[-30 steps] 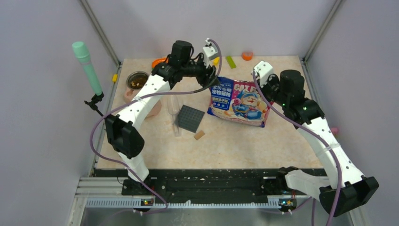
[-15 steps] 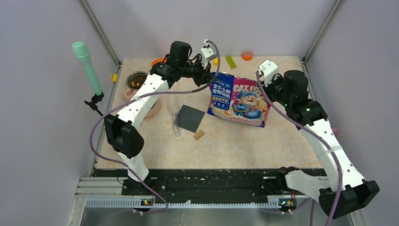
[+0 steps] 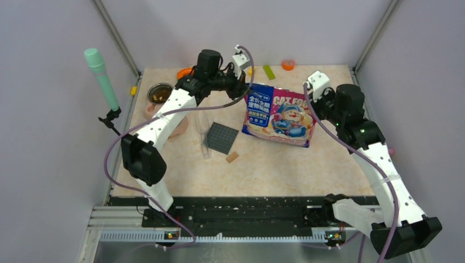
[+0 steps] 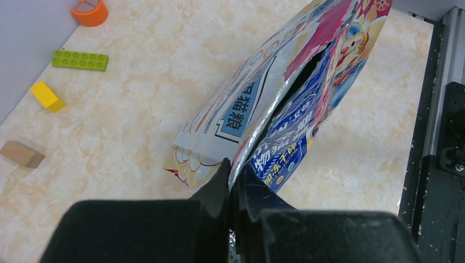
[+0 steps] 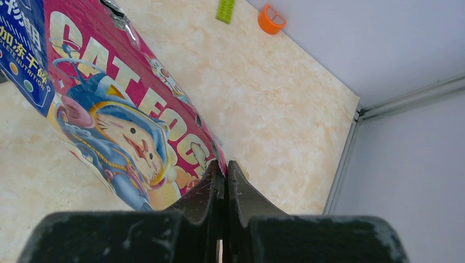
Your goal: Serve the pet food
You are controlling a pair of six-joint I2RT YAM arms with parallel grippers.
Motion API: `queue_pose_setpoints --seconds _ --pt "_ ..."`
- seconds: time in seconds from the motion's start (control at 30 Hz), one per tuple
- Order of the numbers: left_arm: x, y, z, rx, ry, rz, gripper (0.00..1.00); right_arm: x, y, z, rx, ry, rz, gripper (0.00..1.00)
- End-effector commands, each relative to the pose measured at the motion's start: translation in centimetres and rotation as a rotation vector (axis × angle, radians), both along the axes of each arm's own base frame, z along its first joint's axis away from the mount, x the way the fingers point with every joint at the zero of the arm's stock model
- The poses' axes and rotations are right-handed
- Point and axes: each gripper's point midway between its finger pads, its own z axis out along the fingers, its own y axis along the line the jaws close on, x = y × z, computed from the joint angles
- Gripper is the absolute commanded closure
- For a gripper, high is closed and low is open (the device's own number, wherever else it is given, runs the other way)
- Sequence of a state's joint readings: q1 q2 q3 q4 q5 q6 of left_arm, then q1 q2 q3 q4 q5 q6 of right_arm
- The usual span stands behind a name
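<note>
The pet food bag, glossy pink and blue with a cartoon cat, stands tilted at the table's middle back. My left gripper is shut on its top left corner; in the left wrist view the fingertips of that gripper pinch the silvery edge of the bag, whose mouth gapes as a dark slit. My right gripper is shut on the top right corner; in the right wrist view this gripper clamps the pink edge of the bag. No kibble shows inside the bag.
A dark bowl with brown bits sits at the back left. A dark grey studded plate, a tan block and a clear cup lie left of the bag. A green brick and an orange ring lie by the back wall.
My left gripper has shut on the bag's left corner. The right gripper has shifted slightly right along the top edge. The bag's top is stretched wider.
</note>
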State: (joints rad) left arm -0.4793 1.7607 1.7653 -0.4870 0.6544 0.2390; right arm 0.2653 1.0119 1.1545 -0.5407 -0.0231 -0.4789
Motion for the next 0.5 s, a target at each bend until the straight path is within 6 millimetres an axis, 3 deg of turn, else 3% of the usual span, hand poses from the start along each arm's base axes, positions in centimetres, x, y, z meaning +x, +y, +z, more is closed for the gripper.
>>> queue_pose_setpoints --seconds 0.0,0.17,0.47 --pt "4.8 6.2 3.9 -0.034 -0.136 0.294 1.0 0.1 -5.7 3.6 -0.035 -0.152 -0.228 1.0" --pt "5.7 8.8 3.6 -0.049 -0.115 0.414 1.0 -1.0 -6.4 3.0 -0.033 -0.175 -0.258 1.0" --pt "6.0 10.2 2.6 -0.048 -0.085 0.523 1.0 -1.9 -7.9 2.4 -0.071 -0.209 -0.321 1.0"
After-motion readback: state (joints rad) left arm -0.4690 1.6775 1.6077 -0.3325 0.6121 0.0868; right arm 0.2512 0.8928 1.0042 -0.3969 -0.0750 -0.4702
